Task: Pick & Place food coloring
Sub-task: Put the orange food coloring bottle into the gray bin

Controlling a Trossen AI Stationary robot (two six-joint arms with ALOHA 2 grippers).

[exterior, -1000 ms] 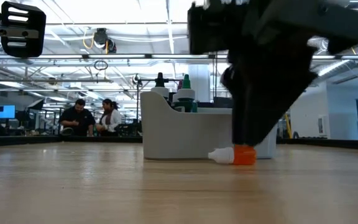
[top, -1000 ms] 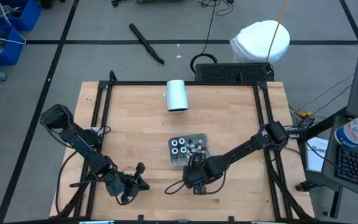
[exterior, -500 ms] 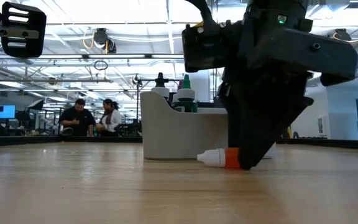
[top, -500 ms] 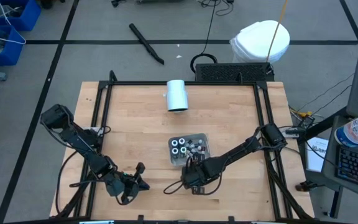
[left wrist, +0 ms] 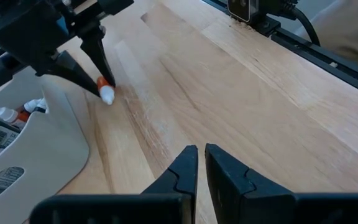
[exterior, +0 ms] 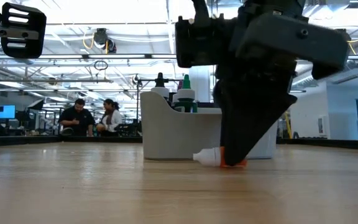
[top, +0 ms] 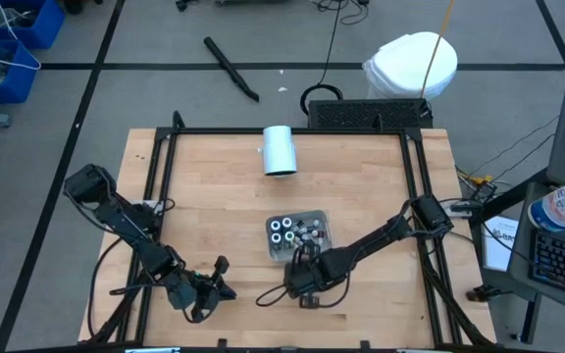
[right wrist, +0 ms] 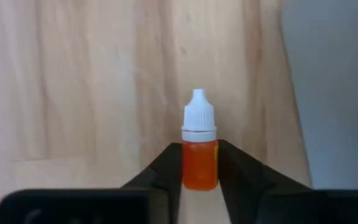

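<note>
Right hand [right wrist: 199, 163]: I see my right hand low on the wooden surface [top: 361, 186], just in front of the grey tray [top: 316, 224], its two dark fingers [right wrist: 166, 168] pressed against either side of a small orange bottle [right wrist: 199, 163]; the hand is narrow and gripping that bottle

Orange bottle: it lies on its side on the surface, orange body between the fingers, white cap [right wrist: 199, 117] sticking out past the fingertips; in the low view the cap [exterior: 206, 157] points away from the hand and the body is mostly hidden behind the dark fingers

Bottle relative to tray: the bottle [left wrist: 105, 90] is on the bare wood just beside the tray's outer wall [left wrist: 48, 146], outside the tray, near but not touching it as far as I can tell

Other food coloring: more small bottles [top: 292, 231] stand inside the tray, some with dark tops ringed in white; from the low view I see a few tops [exterior: 185, 93] rising above the tray rim

Left hand [left wrist: 200, 163]: my left hand sits near the front left of the surface, well apart from the tray, its fingers closed almost together and holding nothing

White cylinder [top: 280, 150]: it lies on its side near the far edge of the surface, well apart from both hands

Background: two people [exterior: 92, 117] are seen far behind the surface in the low view
</note>
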